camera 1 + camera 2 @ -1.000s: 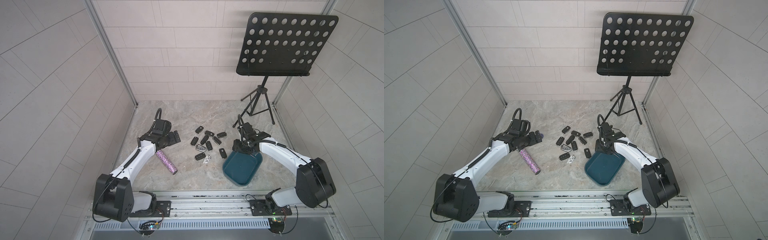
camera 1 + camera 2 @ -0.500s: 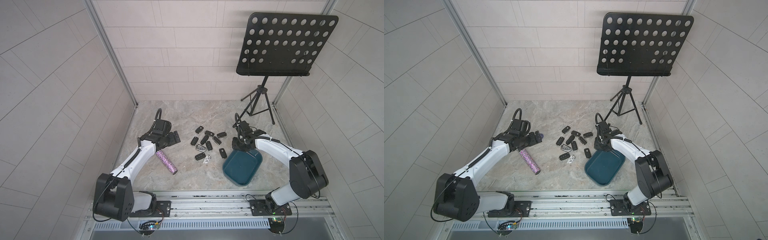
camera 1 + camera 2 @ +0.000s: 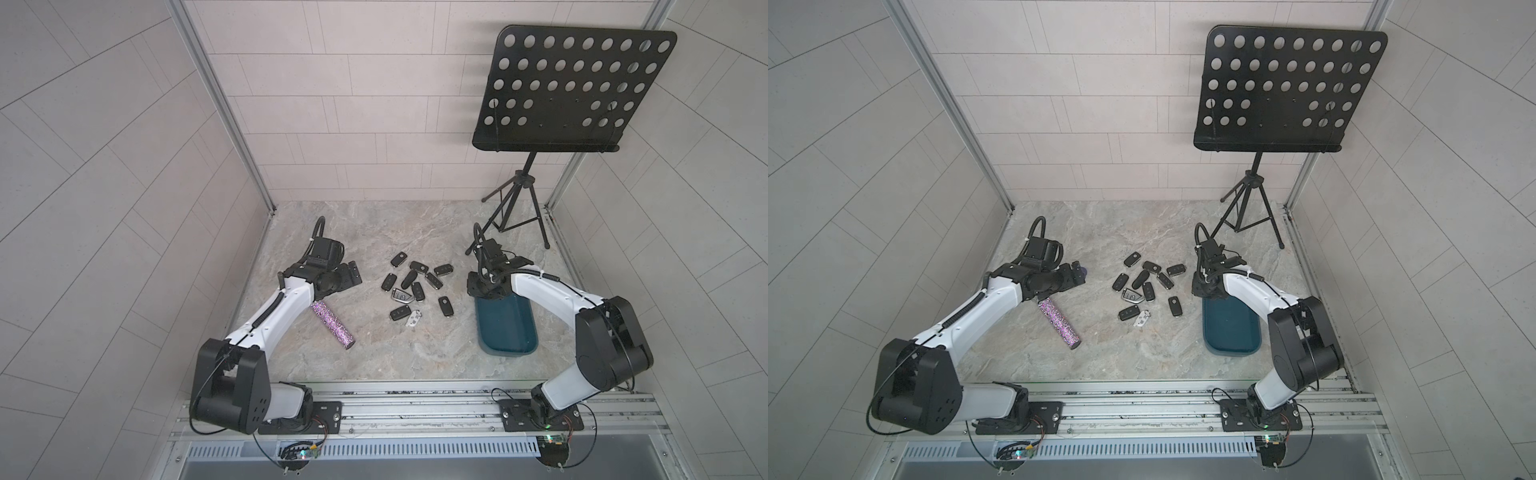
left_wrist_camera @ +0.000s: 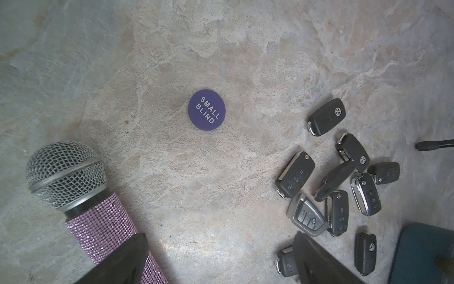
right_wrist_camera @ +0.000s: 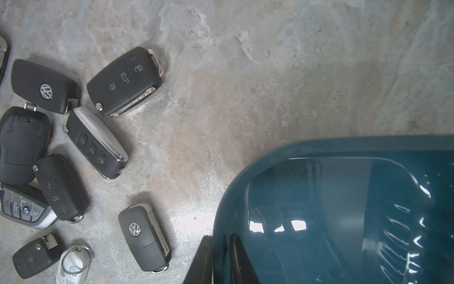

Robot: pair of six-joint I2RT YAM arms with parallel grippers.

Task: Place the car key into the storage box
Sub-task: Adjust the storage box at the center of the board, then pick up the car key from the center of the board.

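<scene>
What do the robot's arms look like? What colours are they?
The left arm and right arm are smooth white tubes joined by chunky black joints. A thin black cable runs along each white part, and a black hose loops up above each wrist. The left gripper and right gripper have flat black fingers.

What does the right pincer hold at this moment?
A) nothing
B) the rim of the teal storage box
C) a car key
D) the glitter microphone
B: in the right wrist view, the right pincer is shut, with one finger on each side of the rim of the storage box.
</scene>
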